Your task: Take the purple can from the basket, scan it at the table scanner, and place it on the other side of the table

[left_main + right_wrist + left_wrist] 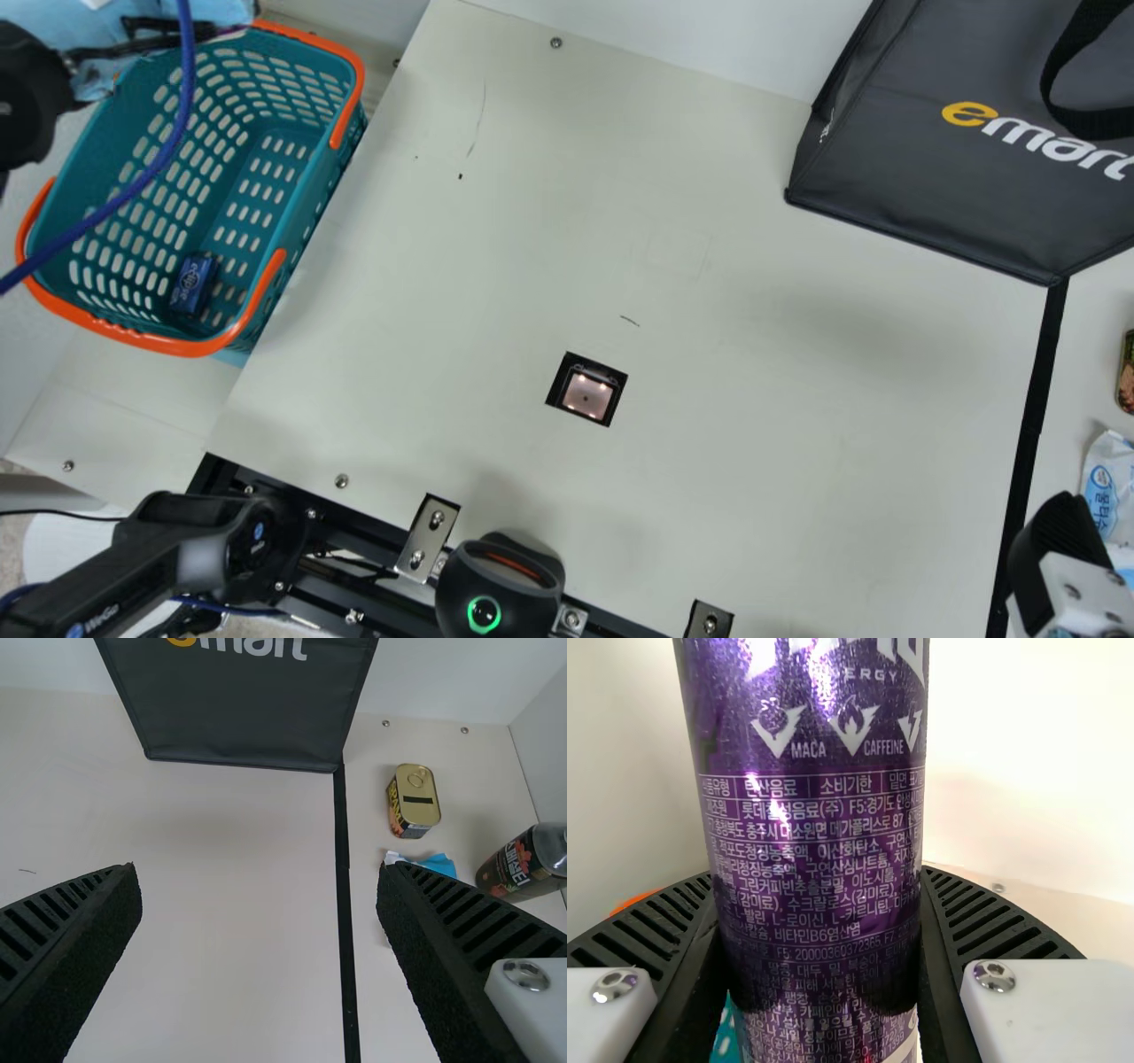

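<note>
Left wrist view, can [815,833], (in end effector [199,32])

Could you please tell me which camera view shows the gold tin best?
The right wrist view, since it shows the tin whole, both top and side; the main view catches a slice of it at the right edge.
</note>
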`<state>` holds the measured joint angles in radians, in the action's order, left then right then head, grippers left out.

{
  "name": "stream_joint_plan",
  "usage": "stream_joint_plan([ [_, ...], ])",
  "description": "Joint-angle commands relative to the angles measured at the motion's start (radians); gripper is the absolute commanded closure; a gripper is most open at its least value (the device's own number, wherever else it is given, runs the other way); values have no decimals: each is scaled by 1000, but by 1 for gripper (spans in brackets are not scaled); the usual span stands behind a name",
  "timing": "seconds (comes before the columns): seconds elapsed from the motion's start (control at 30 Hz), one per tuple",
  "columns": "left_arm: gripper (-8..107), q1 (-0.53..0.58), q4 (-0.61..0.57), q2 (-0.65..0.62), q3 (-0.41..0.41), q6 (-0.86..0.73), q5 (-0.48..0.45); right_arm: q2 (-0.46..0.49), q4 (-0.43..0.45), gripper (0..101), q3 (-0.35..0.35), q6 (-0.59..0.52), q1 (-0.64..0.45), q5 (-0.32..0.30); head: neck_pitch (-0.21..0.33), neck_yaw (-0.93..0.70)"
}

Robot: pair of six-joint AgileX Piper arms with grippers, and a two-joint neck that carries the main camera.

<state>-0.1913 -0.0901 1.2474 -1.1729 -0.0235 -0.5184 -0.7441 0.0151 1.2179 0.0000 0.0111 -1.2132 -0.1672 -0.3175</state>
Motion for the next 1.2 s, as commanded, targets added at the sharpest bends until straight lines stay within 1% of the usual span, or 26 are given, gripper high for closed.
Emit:
stream_joint_plan([
  [0.0, 107, 57, 35, -3, -4, 50, 0, 0, 0, 6, 0, 0, 0, 0, 29, -4],
  [0.23, 107, 174, 124, -13, -20, 174, -27, 0, 0, 6, 0, 0, 0, 0, 29, -4],
  [0.27, 107, 149, 110, -13, -15, 140, -19, 0, 0, 6, 0, 0, 0, 0, 29, -4],
  [0.37, 107, 173, 122, -13, -20, 174, -25, 0, 0, 6, 0, 0, 0, -1, 29, -4],
  [0.97, 107, 172, 122, -14, -18, 170, -23, 0, 0, 6, 0, 0, 0, -1, 29, -4],
  [1.07, 107, 184, 132, -23, 6, 171, 0, 0, 0, 6, 0, 0, 0, -1, 29, -4],
  [1.17, 107, 204, 151, -33, 52, 190, 41, 0, 0, 6, 0, 0, 0, -1, 29, -4],
])
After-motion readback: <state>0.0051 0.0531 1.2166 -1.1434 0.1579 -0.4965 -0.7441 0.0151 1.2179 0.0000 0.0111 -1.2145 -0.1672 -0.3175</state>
